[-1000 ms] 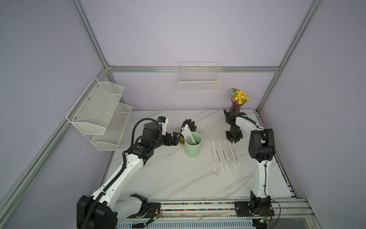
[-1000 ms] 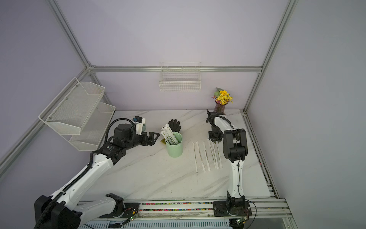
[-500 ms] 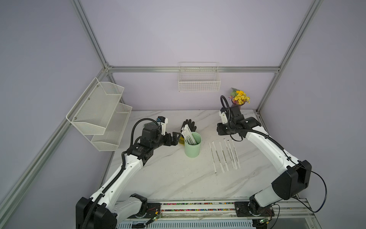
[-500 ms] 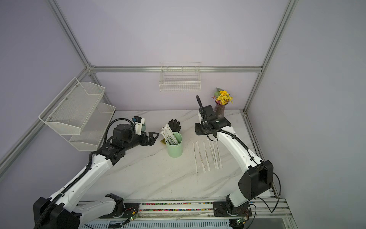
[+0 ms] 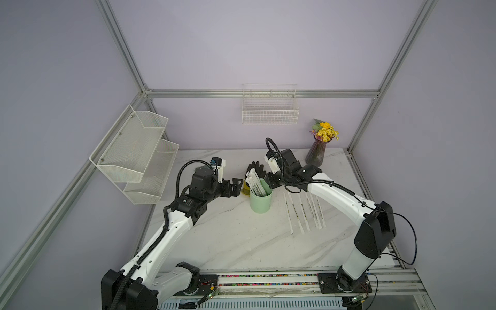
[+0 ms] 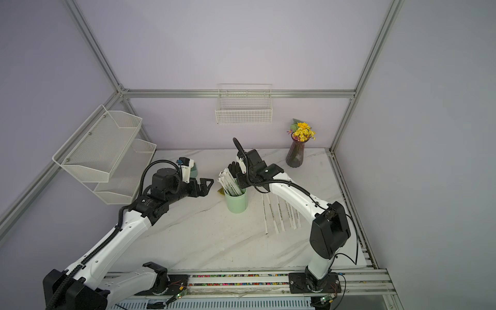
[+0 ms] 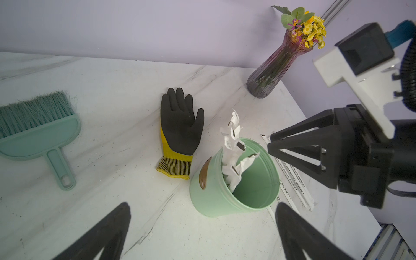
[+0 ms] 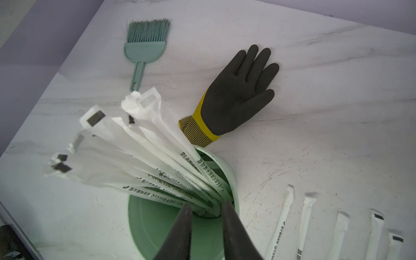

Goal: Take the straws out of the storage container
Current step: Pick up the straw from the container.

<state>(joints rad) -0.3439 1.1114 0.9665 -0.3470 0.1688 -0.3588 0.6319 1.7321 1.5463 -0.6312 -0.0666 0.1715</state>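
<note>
The mint-green storage container (image 5: 261, 204) (image 6: 236, 204) (image 7: 211, 198) (image 8: 144, 222) stands upright mid-table. A bundle of white wrapped straws (image 5: 256, 182) (image 6: 230, 182) (image 7: 231, 155) (image 8: 135, 157) leans out of it to the left. Several more straws (image 5: 306, 209) (image 6: 281, 212) (image 7: 292, 184) (image 8: 308, 225) lie in a row on the table to its right. My right gripper (image 5: 269, 183) (image 6: 241, 183) (image 7: 270, 143) (image 8: 207, 206) hangs over the cup's right rim, open by a narrow gap and gripping nothing, tips just short of the straws' lower ends. My left gripper (image 5: 237, 185) (image 6: 207, 185) (image 7: 202, 207) stands wide open left of the cup, empty.
A black and yellow glove (image 5: 255, 167) (image 7: 180, 121) (image 8: 238, 96) lies just behind the cup. A teal brush (image 7: 38, 130) (image 8: 145, 45) lies at the back left. A flower vase (image 5: 319, 153) stands at the back right. A wire basket (image 5: 269, 112) and a mesh shelf (image 5: 134, 155) hang on the walls.
My right arm has swung out from the back right and moved left, bringing its gripper over the cup's rim. The left arm, cup and straws have not moved.
</note>
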